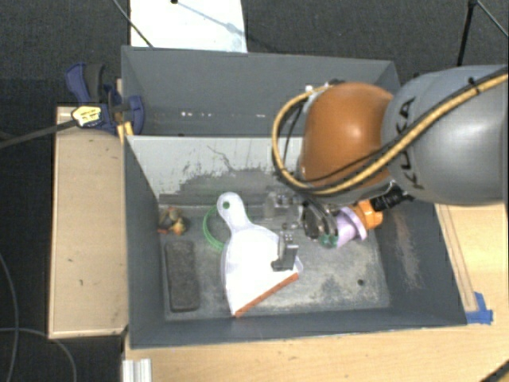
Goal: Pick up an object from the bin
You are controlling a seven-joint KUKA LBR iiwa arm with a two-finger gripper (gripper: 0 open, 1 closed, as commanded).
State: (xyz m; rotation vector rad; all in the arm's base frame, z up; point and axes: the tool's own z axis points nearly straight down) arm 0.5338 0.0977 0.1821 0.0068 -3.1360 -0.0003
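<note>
White scoop (246, 265), orange-edged, centre of bin (199, 86) | claw (286, 255) over its right side | claw opening: cannot tell | black block (182, 274) left

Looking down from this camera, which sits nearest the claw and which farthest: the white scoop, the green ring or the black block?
1. White scoop: beneath the claw, in the middle of the bin.
2. Green ring: left of the claw, partly tucked behind the scoop's handle.
3. Black block: farthest, lying along the bin's left wall.
</note>
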